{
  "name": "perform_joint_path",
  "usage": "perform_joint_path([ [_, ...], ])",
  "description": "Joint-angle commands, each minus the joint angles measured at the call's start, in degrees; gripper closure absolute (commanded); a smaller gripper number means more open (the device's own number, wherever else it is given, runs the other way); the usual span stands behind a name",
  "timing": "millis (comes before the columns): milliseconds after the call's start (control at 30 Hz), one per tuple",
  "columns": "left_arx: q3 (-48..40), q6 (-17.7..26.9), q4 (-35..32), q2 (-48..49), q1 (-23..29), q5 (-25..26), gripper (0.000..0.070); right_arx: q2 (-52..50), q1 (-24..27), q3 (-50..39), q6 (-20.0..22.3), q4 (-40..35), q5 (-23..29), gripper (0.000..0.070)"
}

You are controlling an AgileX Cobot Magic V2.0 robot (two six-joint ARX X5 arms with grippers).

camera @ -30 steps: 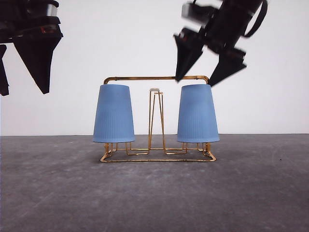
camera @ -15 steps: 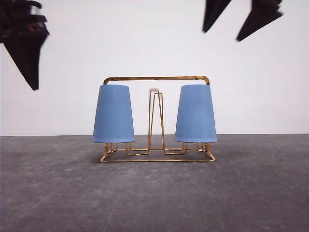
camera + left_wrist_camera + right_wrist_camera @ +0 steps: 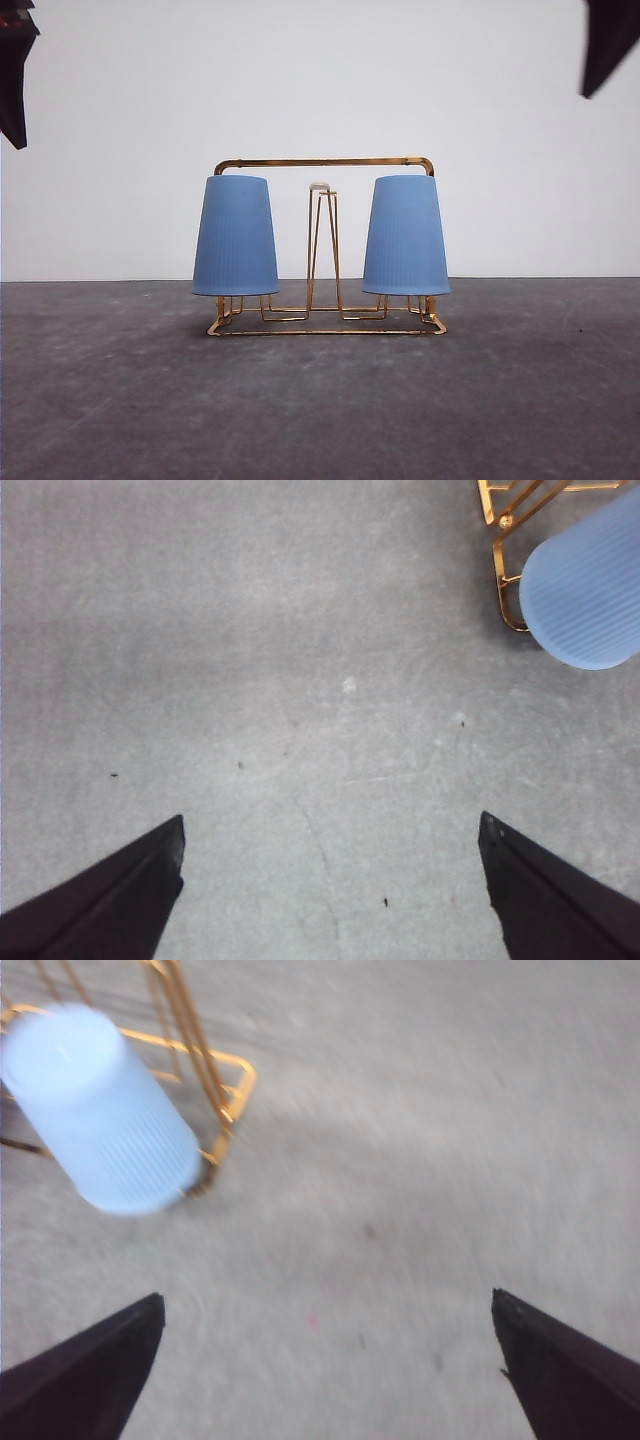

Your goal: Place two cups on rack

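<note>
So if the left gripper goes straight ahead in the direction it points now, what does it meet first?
Probably the bare grey table. In the left wrist view the left gripper has its jaws open, facing empty tabletop. The cup on the rack sits well off to one side, out of that line.

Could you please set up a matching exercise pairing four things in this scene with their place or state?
Things:
1. left cup
2. right cup
3. middle peg
4. left gripper

States:
A. bare, white tip showing
B. jaws apart over the bare table
C. upside down on the rack's left end
D. upside down on the rack's right end

Pairs: 1-C, 2-D, 3-A, 4-B
</note>
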State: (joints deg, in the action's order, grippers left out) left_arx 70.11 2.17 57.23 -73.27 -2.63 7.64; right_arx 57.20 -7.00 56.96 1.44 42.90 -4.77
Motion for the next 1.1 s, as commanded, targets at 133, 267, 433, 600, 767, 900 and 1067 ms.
perform_joint_path([
  [133, 0.9, 1.03, -0.31, -0.49, 0.04, 0.15, 0.0431, -6.04, 1.4, -4.59, -2.59, -0.68, 1.05, 0.0592],
  [267, 0.9, 1.62, -0.68, -0.49, 0.04, 0.13, 0.07, -7.22, 1.57, -4.78, -2.96, -0.44, 1.22, 0.0685],
  [433, 0.9, 1.49, -1.59, -0.49, 0.05, 0.09, 0.07, -7.03, 1.57, -4.78, -3.2, -0.57, 1.87, 0.0685],
  [600, 0.9, 1.25, -2.0, -0.49, 0.05, 0.09, 0.07, -7.14, 1.57, -4.78, -3.65, -0.73, 1.84, 0.0685],
  [767, 0.9, 1.25, -2.01, -0.49, 0.04, 0.09, 0.07, -7.14, 1.57, -4.78, -3.63, -0.86, 1.85, 0.0685],
  [900, 0.9, 1.25, -2.01, -0.44, 0.05, 0.08, 0.07, -7.14, 1.57, -4.78, -3.63, -0.86, 1.85, 0.0685],
  [1067, 0.5, 1.25, -2.01, 1.69, 0.31, -0.26, 0.07, -7.14, 1.57, -4.78, -3.63, -0.86, 1.85, 0.0685],
])
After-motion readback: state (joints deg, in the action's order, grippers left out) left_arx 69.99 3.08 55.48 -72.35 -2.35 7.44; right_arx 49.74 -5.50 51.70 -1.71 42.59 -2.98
